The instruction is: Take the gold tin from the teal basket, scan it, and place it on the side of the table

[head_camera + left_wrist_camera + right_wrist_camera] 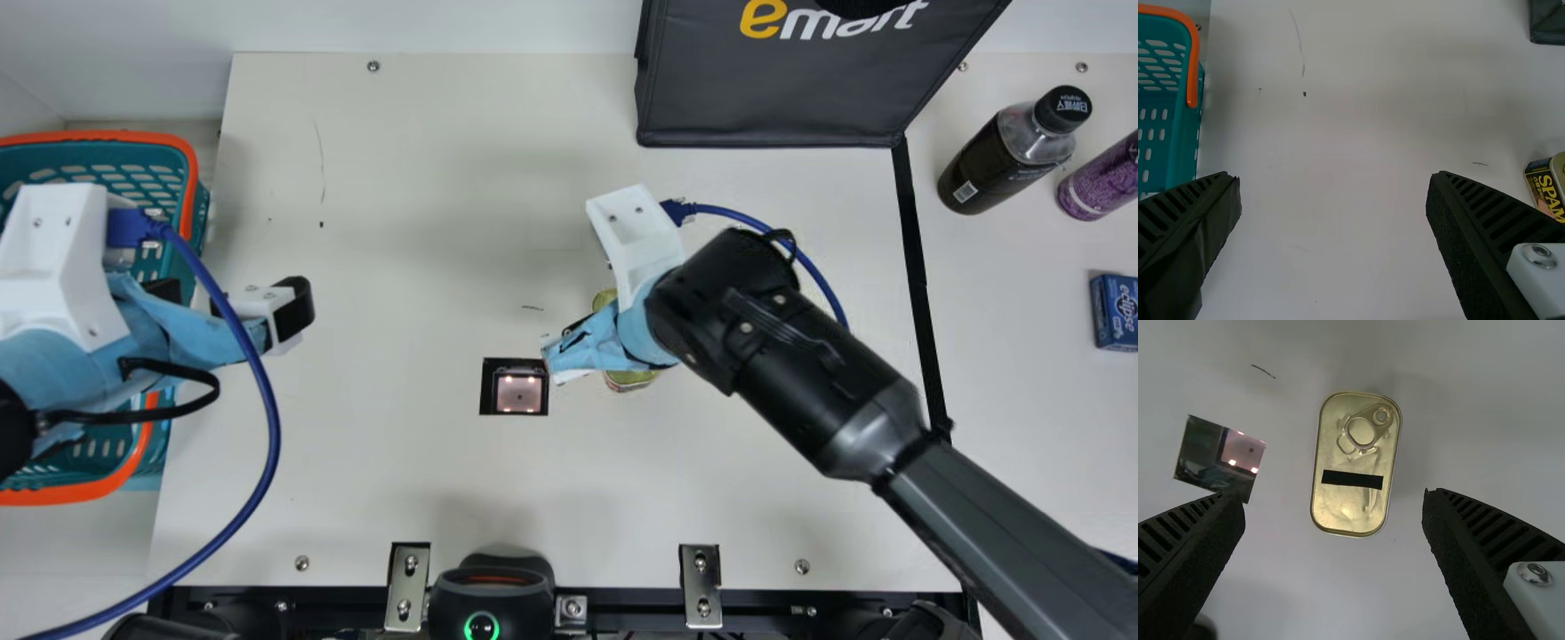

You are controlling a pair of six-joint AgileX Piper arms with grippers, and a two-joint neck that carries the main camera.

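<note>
The gold tin [629, 381] stands on the table just right of the scanner window [518, 393], partly hidden under my right gripper [553, 363]. In the right wrist view the tin [1353, 500] shows its pull-tab lid, and my right gripper [1333, 513] is open around it, touching neither side. My left gripper [240, 311] is over the table's left part beside the teal basket [188, 178]. In the left wrist view my left gripper [1333, 193] is open with nothing between its fingers, and the tin [1545, 188] is at the edge.
A black bag [765, 98] stands at the back. On the right are a dark bottle [996, 164], a purple can [1098, 182] and a blue box [1115, 311]. A black scanner device [492, 591] sits at the front edge. A blue cable [267, 418] loops by the left arm.
</note>
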